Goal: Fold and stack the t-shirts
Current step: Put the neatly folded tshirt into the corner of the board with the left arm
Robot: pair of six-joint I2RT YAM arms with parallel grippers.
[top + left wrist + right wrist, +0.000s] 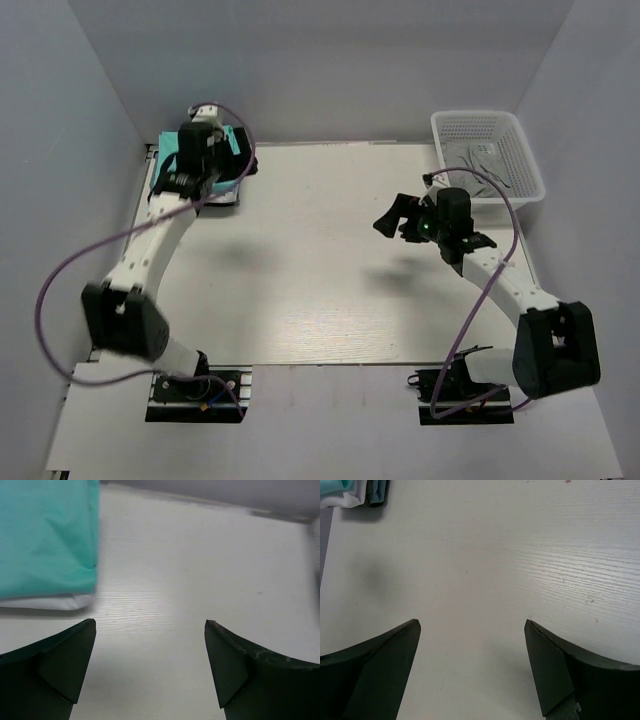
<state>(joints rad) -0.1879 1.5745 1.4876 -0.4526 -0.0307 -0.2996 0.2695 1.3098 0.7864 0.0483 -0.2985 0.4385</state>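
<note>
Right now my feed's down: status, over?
Left hand, right hand open, empty. Teal t-shirt folded on white t-shirt, far left. Basket far right, not in the way.

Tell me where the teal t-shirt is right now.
In the top view the teal t-shirt lies folded at the table's far-left corner, partly under the left arm; the left wrist view shows it atop a white t-shirt.

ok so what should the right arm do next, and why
Probably swing the right gripper, open above the table, toward the basket, where pale cloth seems to lie unfolded. The teal t-shirt already sits folded on a white t-shirt at the far left corner, with the left gripper open beside it, holding nothing.
</note>
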